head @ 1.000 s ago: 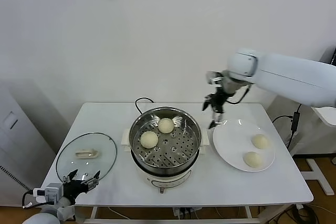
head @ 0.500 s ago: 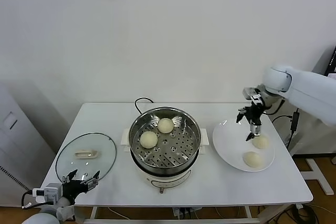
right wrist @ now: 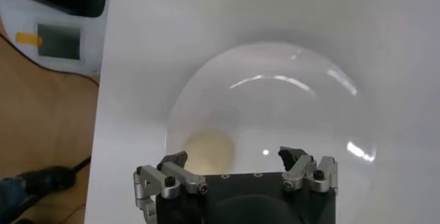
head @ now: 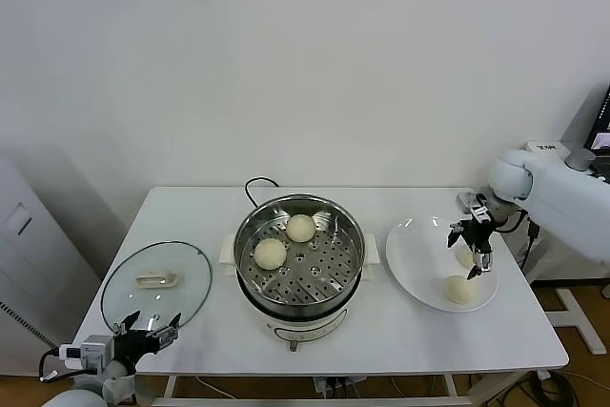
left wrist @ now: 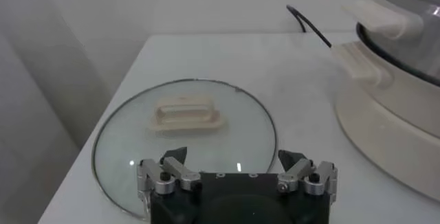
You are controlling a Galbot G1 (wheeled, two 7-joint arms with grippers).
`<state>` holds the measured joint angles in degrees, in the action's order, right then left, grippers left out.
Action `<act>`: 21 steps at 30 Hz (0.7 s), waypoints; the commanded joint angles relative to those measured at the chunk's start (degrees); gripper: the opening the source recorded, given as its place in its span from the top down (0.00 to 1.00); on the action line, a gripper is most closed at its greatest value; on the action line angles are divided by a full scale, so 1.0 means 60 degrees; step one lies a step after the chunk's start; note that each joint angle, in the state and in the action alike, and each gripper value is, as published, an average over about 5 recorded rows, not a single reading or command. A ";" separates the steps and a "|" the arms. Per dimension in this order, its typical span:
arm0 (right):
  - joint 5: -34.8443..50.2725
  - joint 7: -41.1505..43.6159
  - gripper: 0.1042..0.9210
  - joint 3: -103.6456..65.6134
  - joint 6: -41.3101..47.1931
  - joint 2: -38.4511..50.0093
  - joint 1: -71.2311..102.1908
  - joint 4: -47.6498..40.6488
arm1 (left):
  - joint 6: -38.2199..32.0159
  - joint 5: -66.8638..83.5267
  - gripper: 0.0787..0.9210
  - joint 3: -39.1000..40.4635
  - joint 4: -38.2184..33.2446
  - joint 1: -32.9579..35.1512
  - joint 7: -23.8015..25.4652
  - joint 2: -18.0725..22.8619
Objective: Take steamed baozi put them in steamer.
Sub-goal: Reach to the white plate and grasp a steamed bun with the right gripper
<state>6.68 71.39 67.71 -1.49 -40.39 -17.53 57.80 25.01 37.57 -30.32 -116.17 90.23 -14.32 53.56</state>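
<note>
The steamer (head: 300, 278) stands mid-table with two cream baozi on its perforated tray, one at the back (head: 301, 228) and one at the left (head: 271, 253). Two more baozi lie on the white plate (head: 415, 253) to the right: a near one (head: 459, 290) and a far one (head: 461, 258). My right gripper (head: 469, 253) is open and hangs just over the far baozi, partly hiding it. In the right wrist view the gripper (right wrist: 234, 160) is open over the plate (right wrist: 289, 102), with a baozi (right wrist: 206, 151) below its fingers. My left gripper (head: 145, 328) is open and parked at the front left.
A round glass lid (head: 157, 280) with a white handle lies on the table left of the steamer; it also shows in the left wrist view (left wrist: 185, 129), beside the steamer's white base (left wrist: 385, 129). A black cord (head: 257, 183) runs behind the steamer.
My right arm has swung right from beside the steamer's rim to over the plate and come down over the far baozi. The left arm has not moved.
</note>
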 commanded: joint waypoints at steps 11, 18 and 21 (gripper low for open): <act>-0.1511 -0.0048 0.12 -0.1885 -0.0557 -0.0195 0.2020 -0.0901 | 0.0006 -0.0047 0.12 0.0043 0.0026 0.0024 0.0005 -0.0018; -0.1779 -0.0096 0.17 -0.2553 -0.0531 -0.0146 0.2533 -0.0981 | 0.0039 -0.0052 0.12 0.0150 0.0082 -0.0085 0.0000 -0.0083; -0.1769 -0.0217 0.22 -0.2790 -0.0501 -0.0201 0.2683 -0.1102 | 0.0052 -0.0056 0.12 0.0175 0.0093 -0.0108 -0.0005 -0.0089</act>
<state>-2.03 70.70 55.60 -4.12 -41.70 -5.09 52.37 25.27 37.26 -29.55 -115.68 89.89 -14.33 53.17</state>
